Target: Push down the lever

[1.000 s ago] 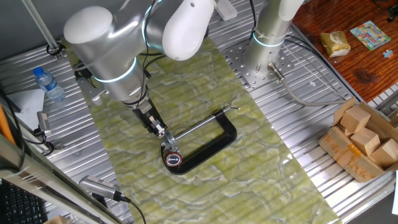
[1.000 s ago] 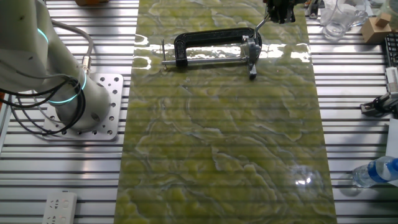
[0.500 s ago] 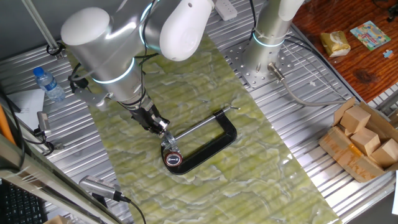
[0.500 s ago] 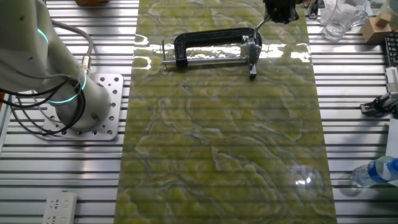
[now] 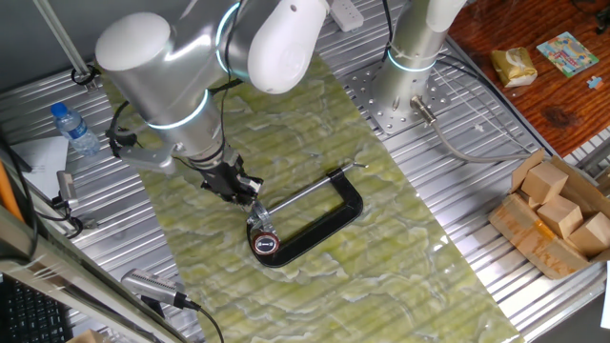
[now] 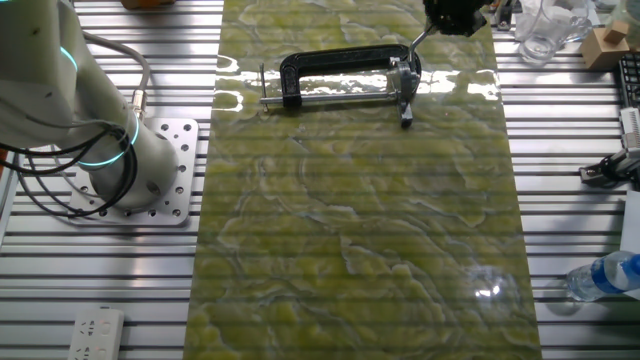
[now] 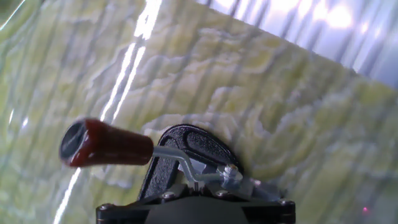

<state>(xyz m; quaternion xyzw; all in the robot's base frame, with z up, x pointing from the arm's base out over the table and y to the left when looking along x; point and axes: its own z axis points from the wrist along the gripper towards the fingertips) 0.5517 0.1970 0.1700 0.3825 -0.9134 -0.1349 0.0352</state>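
Observation:
The lever is a short silvery arm (image 7: 186,163) ending in a red knob (image 7: 106,143), joined to the black C-shaped clamp (image 7: 186,144). In one fixed view the knob (image 5: 264,244) sits at the clamp's (image 5: 329,221) near-left end, and the arm rises from it toward my gripper (image 5: 244,196). My gripper (image 7: 194,186) is shut, with its tips against the lever's metal arm, beside the knob. In the other fixed view the lever (image 6: 405,100) hangs at the clamp's (image 6: 340,58) right end, with my gripper (image 6: 450,14) at the top edge.
The clamp lies on a green marbled mat (image 5: 315,143). Its long steel rod (image 5: 305,193) runs up to the right. A water bottle (image 5: 72,128) stands at the left. Wooden blocks in a cardboard box (image 5: 558,214) are at the right. A second arm's base (image 5: 405,90) is behind.
My wrist has turned beside the lever. The lever and clamp have not visibly moved.

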